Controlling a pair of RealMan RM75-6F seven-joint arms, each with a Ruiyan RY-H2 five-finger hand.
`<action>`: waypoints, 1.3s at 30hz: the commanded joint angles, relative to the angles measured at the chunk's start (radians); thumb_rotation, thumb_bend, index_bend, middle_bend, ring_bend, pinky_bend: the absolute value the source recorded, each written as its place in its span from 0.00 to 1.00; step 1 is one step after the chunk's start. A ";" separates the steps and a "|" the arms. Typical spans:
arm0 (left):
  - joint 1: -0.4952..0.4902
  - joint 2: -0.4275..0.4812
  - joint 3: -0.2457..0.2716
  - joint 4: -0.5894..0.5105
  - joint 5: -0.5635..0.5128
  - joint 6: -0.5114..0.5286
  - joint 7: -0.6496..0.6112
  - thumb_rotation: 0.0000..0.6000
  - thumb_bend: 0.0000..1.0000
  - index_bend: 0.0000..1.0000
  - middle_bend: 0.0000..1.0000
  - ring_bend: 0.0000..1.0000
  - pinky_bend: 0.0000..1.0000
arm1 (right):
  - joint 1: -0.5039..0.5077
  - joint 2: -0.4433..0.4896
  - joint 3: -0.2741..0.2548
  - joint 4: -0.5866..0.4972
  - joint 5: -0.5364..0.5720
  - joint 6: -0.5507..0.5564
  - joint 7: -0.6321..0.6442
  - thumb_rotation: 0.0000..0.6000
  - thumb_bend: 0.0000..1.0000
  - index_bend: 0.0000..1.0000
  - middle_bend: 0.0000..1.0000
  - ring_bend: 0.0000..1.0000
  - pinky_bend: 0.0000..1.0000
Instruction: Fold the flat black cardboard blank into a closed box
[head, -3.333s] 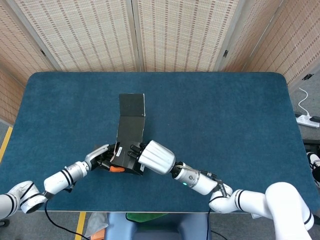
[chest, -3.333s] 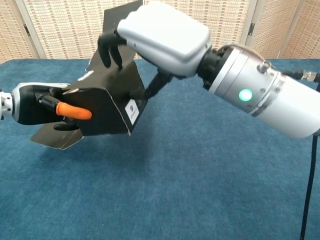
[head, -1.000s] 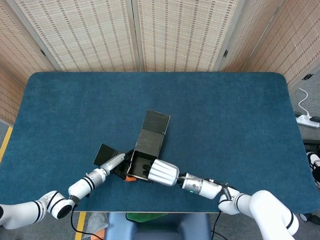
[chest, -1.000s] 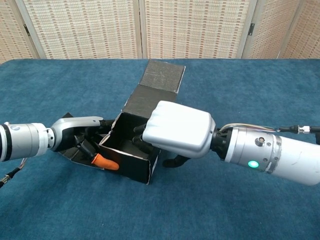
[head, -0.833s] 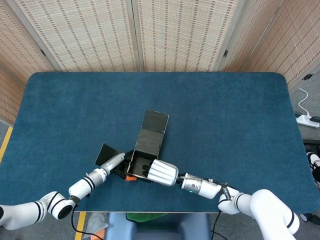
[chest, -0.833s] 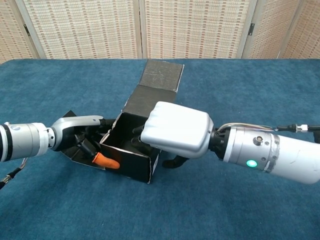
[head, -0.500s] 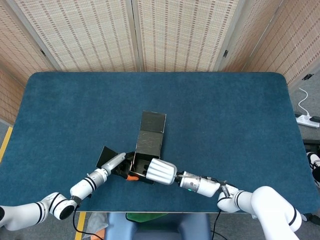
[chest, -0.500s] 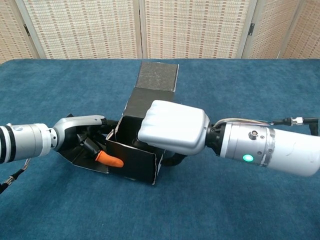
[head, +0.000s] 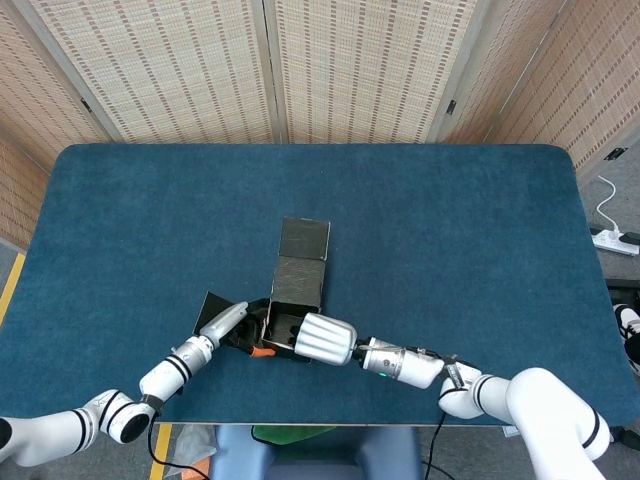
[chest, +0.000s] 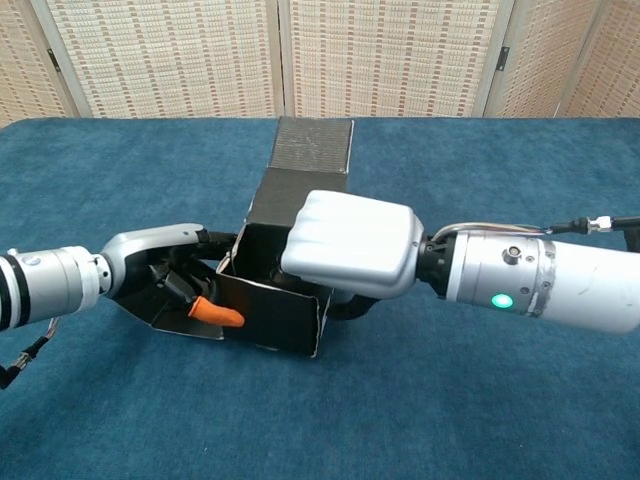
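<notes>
Although the black cardboard box (head: 292, 312) (chest: 285, 260) is partly formed, we see it open at the top, standing on the blue bench (head: 450, 240) (chest: 420, 400) near the front edge, a little left of centre in the head view. Its walls stand upright around a dark hollow, and its long lid panel (head: 303, 240) (chest: 313, 147) tilts back, raised off the bench, stretching away from us. On the box's left a side flap (head: 218, 306) (chest: 170, 318) spreads outward, low over the bench.

We find our right hand (head: 326, 339) (chest: 350, 243) resting over the right part of the box's open top, its white back uppermost. Its fingers reach down into the hollow, hidden under the hand in both views, so we cannot tell whether they grip a wall or only press on it.

Our left hand (head: 235, 333) (chest: 170, 270) sits at the box's left side, above the spread flap. Its dark fingers curl toward the left wall, and one orange-tipped finger (head: 260, 351) (chest: 216, 313) lies against the outside of the front wall. It touches the cardboard, but we cannot tell whether it truly clasps it.
</notes>
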 joint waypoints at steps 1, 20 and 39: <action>0.011 -0.011 -0.006 0.007 -0.011 0.021 0.037 1.00 0.21 0.34 0.41 0.56 0.82 | -0.003 0.009 -0.005 0.007 -0.002 0.001 -0.006 1.00 0.13 0.66 0.60 0.72 1.00; 0.060 0.088 -0.010 -0.167 -0.020 0.089 0.174 1.00 0.21 0.00 0.00 0.00 0.18 | -0.188 0.148 0.070 -0.278 0.248 0.043 0.099 1.00 0.03 0.00 0.00 0.62 1.00; 0.131 0.187 -0.007 -0.291 0.035 0.196 0.083 1.00 0.21 0.00 0.00 0.00 0.15 | -0.365 0.119 0.165 -0.661 0.782 -0.224 0.481 1.00 0.00 0.00 0.00 0.59 1.00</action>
